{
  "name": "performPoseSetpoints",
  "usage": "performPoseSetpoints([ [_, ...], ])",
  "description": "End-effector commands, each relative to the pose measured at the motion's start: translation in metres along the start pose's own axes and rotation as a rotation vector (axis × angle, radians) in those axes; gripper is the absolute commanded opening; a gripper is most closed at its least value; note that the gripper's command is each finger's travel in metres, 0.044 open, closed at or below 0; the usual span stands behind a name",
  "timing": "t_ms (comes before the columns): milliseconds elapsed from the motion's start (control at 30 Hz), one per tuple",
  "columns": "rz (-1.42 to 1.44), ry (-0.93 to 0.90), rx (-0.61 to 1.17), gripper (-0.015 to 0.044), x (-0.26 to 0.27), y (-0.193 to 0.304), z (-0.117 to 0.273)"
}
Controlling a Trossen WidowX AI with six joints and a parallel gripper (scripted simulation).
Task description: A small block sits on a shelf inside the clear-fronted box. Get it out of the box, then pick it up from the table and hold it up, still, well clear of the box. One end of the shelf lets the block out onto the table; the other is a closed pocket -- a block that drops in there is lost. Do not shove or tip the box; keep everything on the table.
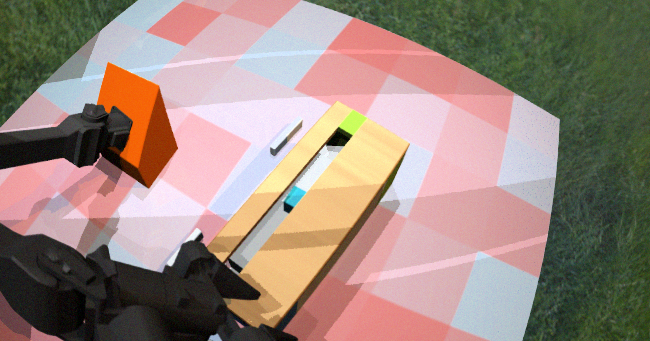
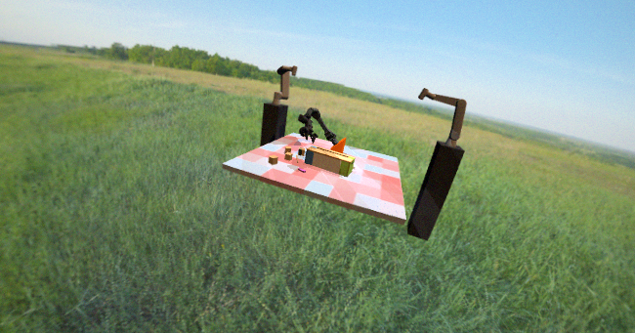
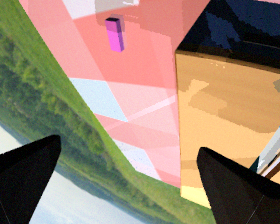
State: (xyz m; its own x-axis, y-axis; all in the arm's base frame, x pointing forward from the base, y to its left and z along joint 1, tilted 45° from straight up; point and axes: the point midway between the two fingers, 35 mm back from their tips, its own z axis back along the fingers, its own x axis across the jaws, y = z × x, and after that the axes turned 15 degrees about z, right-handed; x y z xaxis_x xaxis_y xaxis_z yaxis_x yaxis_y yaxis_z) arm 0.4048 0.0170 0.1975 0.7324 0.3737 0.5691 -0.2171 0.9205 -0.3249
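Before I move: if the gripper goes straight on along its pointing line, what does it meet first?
Probably the wooden box: in the wrist view, one of the gripper's fingers overlaps its top. The patchwork tabletop shows between them; depth is unclear.

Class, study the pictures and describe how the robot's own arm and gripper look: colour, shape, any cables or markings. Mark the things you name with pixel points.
The arm (image 2: 317, 115) is dark, nearly black, with chunky, angular joint housings and slimmer links. Its gripper (image 1: 275, 315) (image 3: 130, 149) has two black, faceted, tapering fingers. No cables or markings are discernible.
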Motion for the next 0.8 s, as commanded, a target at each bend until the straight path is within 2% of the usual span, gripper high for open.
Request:
performPoseSetpoints([
  [0,-0.019,0.189,0.044,0.0400,-0.034,0.054,-0.020],
  [167,-0.002,0.422,0.021,0.0400,-0.084,0.112,-0.029],
  [333,0.064,0.618,-0.091,0.0400,-0.135,0.155,-0.023],
  [767,0.067,0.624,-0.097,0.0400,-0.141,0.153,-0.028],
])
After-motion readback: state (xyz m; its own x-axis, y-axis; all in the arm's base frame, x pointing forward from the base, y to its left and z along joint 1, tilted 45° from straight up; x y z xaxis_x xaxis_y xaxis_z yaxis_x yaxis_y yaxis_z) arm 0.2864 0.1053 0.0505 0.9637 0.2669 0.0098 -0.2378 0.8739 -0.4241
